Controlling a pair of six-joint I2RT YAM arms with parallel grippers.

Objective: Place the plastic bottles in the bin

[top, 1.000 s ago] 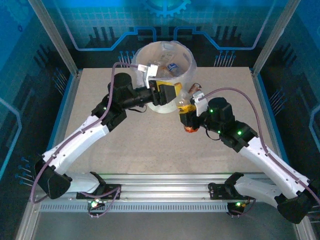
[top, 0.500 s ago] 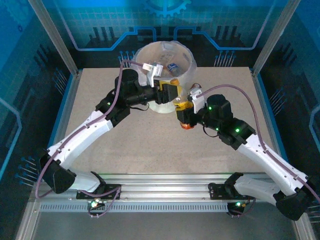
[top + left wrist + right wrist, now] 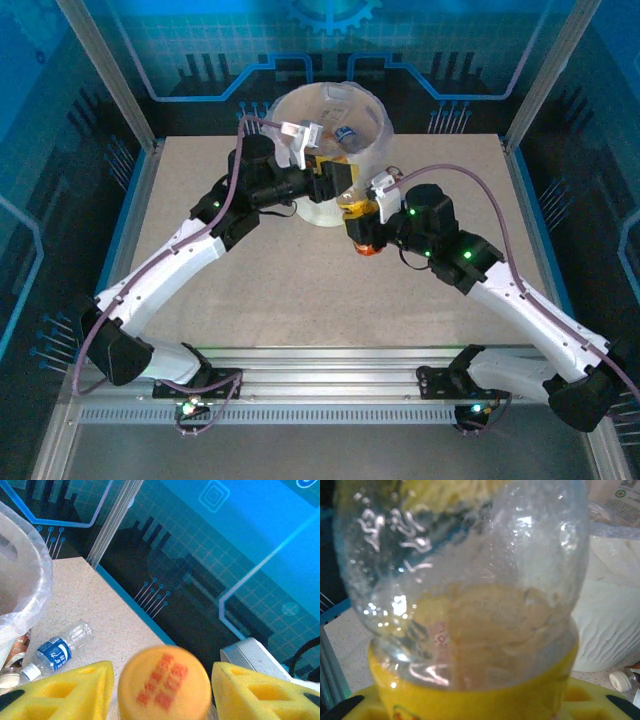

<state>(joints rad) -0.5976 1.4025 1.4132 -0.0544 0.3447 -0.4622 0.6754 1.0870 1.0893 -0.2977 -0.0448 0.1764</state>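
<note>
A clear plastic bottle [image 3: 357, 209] with a yellow label and orange cap [image 3: 164, 682] hangs just in front of the bin [image 3: 372, 150], a tall white bucket lined with a thin bag. My right gripper [image 3: 366, 236] is shut on its labelled body [image 3: 470, 580]. My left gripper [image 3: 341, 187] comes in from the left at the bin's near wall. Its yellow pads [image 3: 75, 692] press close on either side of the bottle's top, under the cap. More bottles [image 3: 345, 133] lie inside the bin.
Behind the bin's right side a blue-labelled bottle [image 3: 60, 652] lies on the table, with a white-capped one [image 3: 15, 672] beside it. The bagged rim [image 3: 22, 575] stands just behind my left gripper. A blue-edged back wall closes the table.
My left gripper has narrowed its jaws around the bottle's top. My right gripper has carried the bottle a little left and toward the bin.
</note>
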